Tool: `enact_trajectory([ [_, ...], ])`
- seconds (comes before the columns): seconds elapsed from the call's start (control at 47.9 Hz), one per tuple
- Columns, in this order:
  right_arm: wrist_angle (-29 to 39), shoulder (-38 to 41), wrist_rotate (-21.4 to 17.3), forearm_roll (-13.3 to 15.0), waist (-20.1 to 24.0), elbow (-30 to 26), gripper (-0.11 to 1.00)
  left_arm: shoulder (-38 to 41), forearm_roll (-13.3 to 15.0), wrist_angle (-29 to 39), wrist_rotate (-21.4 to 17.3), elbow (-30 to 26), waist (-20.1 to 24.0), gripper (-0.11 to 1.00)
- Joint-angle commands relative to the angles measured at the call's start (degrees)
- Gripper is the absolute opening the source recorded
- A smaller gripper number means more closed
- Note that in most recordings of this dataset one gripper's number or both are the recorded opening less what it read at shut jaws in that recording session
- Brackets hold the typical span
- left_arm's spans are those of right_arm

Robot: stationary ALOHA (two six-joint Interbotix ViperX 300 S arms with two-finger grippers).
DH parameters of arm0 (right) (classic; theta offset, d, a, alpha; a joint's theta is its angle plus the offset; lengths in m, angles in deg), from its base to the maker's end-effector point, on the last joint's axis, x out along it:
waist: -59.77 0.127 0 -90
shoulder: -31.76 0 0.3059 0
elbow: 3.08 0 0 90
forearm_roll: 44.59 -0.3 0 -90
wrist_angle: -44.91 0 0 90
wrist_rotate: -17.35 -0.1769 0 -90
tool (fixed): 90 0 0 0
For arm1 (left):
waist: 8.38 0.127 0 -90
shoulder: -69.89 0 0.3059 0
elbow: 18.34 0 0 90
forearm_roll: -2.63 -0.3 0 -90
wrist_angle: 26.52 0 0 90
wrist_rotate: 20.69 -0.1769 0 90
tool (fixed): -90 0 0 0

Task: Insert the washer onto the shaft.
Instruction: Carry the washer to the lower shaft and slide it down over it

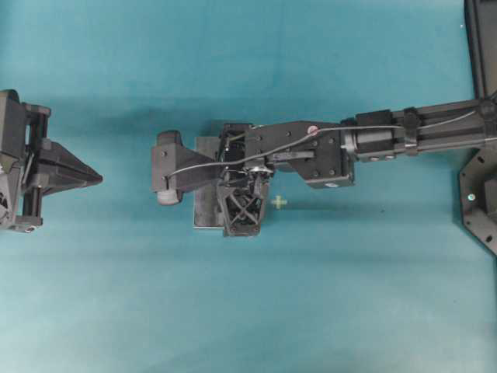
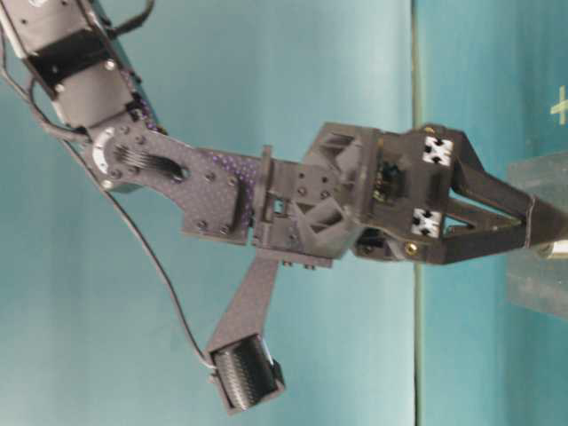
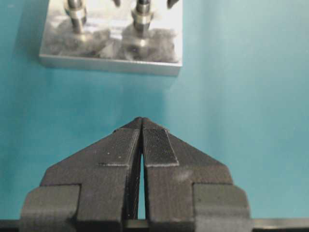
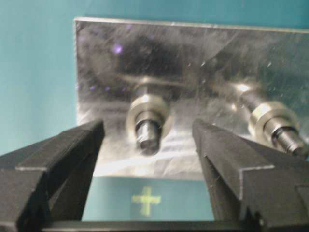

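Teal covers your whole surface (image 1: 248, 311), and no brand, label or readable writing shows on it; the one mark in sight is a small pale cross (image 1: 279, 202) printed on the teal just beside the metal plate (image 4: 203, 58).

Your right tool (image 4: 147, 140) hangs over that plate with its jaws spread wide and nothing between them. From the right wrist camera you see the near shaft (image 4: 147, 130) standing in the gap between the two black fingers (image 4: 72, 145), with a bright ring, the washer (image 4: 147, 113), seated around it close to the plate. Neither finger touches the shaft or the ring. A second shaft (image 4: 277, 125) stands to one side with a collar of its own.

In the table-level view the right wrist carries two small black-and-white checker tags (image 2: 437, 149); they bear a pattern, not letters.

Your left tool (image 3: 141, 128) sits well apart from the plate, near the left edge of the overhead view, its jaws pressed together at the tips and gripping nothing. From its camera you look across bare teal to the plate's edge and both shafts.
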Motion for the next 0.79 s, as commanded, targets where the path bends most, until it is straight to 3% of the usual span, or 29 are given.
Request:
enact_trajectory([
  [0.0, -0.35, -1.14, 0.53, -0.35, -0.09, -1.58, 0.78, -0.18, -0.09, -0.53, 0.00, -0.79, 0.00, 0.00],
  [0.23, 0.00, -1.76, 2.29, -7.38, 1.76, -1.58, 0.77, -0.26, -0.09, -0.44, 0.09, -0.79, 0.00, 0.00],
  [0.334, 0.18, -2.11, 3.16, -9.14, 2.02, -1.58, 0.77, -0.26, -0.09, -0.44, 0.09, -0.62, 0.00, 0.00],
  [0.543, -0.18, -1.76, 3.08, -8.17, -0.88, -1.67, 0.76, -0.26, -0.09, -0.53, 0.09, -0.70, 0.00, 0.00],
  [0.773, -0.44, -0.09, 3.08, -2.81, -3.34, -1.67, 0.73, -0.35, -0.09, -0.53, 0.09, -0.88, 0.00, 0.00],
])
